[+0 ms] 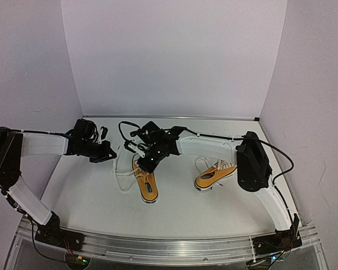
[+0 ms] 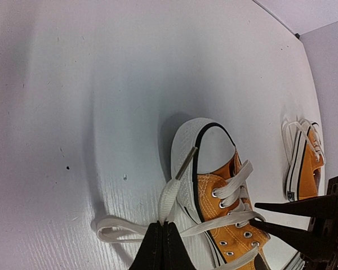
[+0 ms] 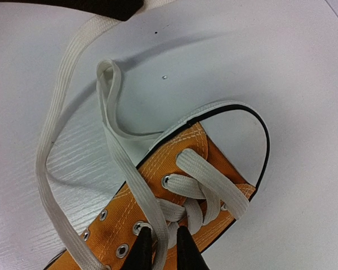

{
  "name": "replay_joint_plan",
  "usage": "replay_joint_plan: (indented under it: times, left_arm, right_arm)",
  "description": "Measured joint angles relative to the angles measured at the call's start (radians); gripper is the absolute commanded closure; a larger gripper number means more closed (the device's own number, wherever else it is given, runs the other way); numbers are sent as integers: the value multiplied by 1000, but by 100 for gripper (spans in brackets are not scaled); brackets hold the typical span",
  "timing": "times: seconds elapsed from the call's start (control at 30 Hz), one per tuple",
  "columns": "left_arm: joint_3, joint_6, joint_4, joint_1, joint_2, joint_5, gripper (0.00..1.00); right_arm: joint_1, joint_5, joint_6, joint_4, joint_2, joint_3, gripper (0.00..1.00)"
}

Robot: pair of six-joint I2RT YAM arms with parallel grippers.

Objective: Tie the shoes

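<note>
**Right gripper over the eyelets, left gripper holding one lace end**

The first shoe lies on the table with its long axis running away from the arm bases. Its heel is toward the bases and its white toe cap is at the far end. The second shoe lies well apart to the right of the first shoe, next to the right arm, and no gripper is at it.

The coming move depends on the right gripper, because it is the nearer tool. It stands directly above the eyelet rows of the first shoe, just behind the toe cap, and points down at the crossed lacing. Its jaws are narrowly open and stand on both sides of one lace strand. This strand runs from the eyelets out to a slack loop on the table, left of the toe cap. The pads seem not to press the strand yet, though this close view does not show it for certain.

The left gripper is just beside the first shoe, left of the toe. It is fully closed and pinches the other lace end a little below the tip. As I judge it, the right jaws need only to close on their strand, and then both ends can be pulled across the shoe's long axis.
</note>
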Motion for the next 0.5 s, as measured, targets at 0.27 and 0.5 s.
replay_joint_plan:
  times: [0.27,0.5]
  left_arm:
    - [21,19,2,3,33,35,100]
    - [21,38,53,3,62,142,100]
  right_arm:
    - [0,-3,0,-11,13,17,100]
    - [0,-30,9,40,-8,-28,100]
